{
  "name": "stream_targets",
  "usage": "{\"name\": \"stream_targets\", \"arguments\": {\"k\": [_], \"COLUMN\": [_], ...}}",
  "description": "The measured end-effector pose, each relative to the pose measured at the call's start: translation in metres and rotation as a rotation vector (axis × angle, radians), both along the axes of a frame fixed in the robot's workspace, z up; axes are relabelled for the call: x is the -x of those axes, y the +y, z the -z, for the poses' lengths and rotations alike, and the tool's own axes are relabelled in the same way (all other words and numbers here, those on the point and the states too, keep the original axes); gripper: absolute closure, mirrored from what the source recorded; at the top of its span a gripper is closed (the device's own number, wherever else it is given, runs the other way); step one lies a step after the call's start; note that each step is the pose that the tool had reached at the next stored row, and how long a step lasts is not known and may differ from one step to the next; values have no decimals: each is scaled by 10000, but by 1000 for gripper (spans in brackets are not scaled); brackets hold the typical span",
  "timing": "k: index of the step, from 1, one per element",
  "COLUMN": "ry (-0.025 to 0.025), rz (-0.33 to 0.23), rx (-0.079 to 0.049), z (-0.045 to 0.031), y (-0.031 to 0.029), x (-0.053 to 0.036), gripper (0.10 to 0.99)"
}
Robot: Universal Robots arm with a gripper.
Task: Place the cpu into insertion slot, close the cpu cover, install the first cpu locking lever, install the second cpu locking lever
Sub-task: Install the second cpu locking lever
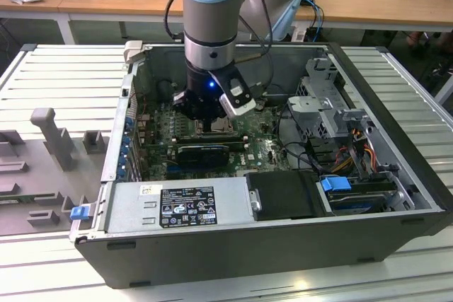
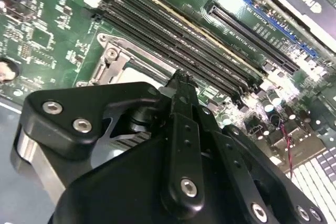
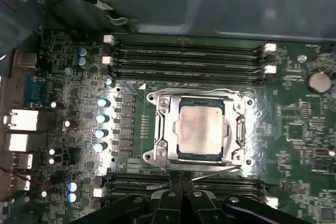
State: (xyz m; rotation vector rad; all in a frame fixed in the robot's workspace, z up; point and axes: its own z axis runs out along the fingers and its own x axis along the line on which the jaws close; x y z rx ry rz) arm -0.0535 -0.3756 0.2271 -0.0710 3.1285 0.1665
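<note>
In the first wrist view the pale silvery cpu (image 3: 201, 129) lies flat in the insertion slot (image 3: 151, 97). The silver cpu cover (image 3: 164, 129) is down around it. One thin wire lever (image 3: 194, 88) runs along the slot's far side. Another lever (image 3: 215, 172) lies at a slant on the near side, right by my fingertips. My gripper (image 3: 181, 181) is shut with nothing seen between the fingers, its tips at the slot's near edge. In the second wrist view the gripper (image 2: 181, 78) points at a corner of the slot (image 2: 112, 57). In the exterior view the gripper (image 1: 211, 122) is low inside the case.
Black memory slots (image 3: 189, 59) flank the slot on both sides. A long black card (image 1: 204, 152) lies just in front of the gripper in the exterior view, with the power supply (image 1: 177, 204) nearer still. Drive cage and cables (image 1: 333, 125) fill the exterior view's right. Case walls (image 1: 117, 139) enclose everything.
</note>
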Motion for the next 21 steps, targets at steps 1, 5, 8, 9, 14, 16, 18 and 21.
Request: {"name": "stream_targets", "arguments": {"k": [1, 5, 8, 9, 14, 16, 18, 21], "ry": [-1, 0, -2, -7, -29, -35, -41, -43], "rz": [-4, -39, -74, -77, -86, -86, -89, -97], "rx": [-1, 0, -233, -496, -1073, -1302, -1442, -1521], "z": [18, 102, 142, 145, 152, 152, 159, 210], "y": [0, 0, -14, -36, -169, -209, -218, -227], "x": [7, 47, 122, 140, 159, 178, 203, 221], "gripper": [980, 980, 980, 980, 980, 980, 980, 980]}}
